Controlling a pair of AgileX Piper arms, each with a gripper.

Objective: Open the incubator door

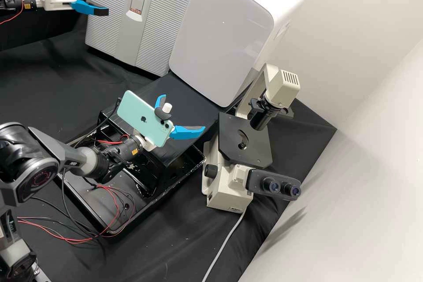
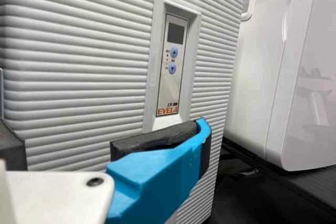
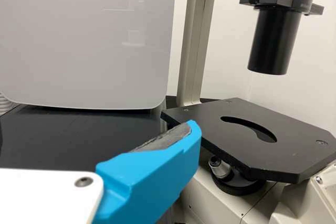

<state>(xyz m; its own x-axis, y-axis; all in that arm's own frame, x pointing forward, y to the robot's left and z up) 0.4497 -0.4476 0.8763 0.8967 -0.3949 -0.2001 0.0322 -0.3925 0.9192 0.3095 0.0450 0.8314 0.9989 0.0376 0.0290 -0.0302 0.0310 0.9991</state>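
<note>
By the far edge of the bench (image 1: 48, 70), the spread left gripper (image 1: 99, 0) seems to be lining up; next, hook the closed incubator door (image 1: 105, 31) and pull. The right gripper (image 1: 182, 112) gapes.

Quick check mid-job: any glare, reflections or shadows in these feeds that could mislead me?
High view: soft shadows on the pale wall beside the microscope. Left and right wrist views: faint reflections on the glossy white cabinet. Left wrist view: no strong glare on the ribbed incubator, whose display looks dark.
</note>
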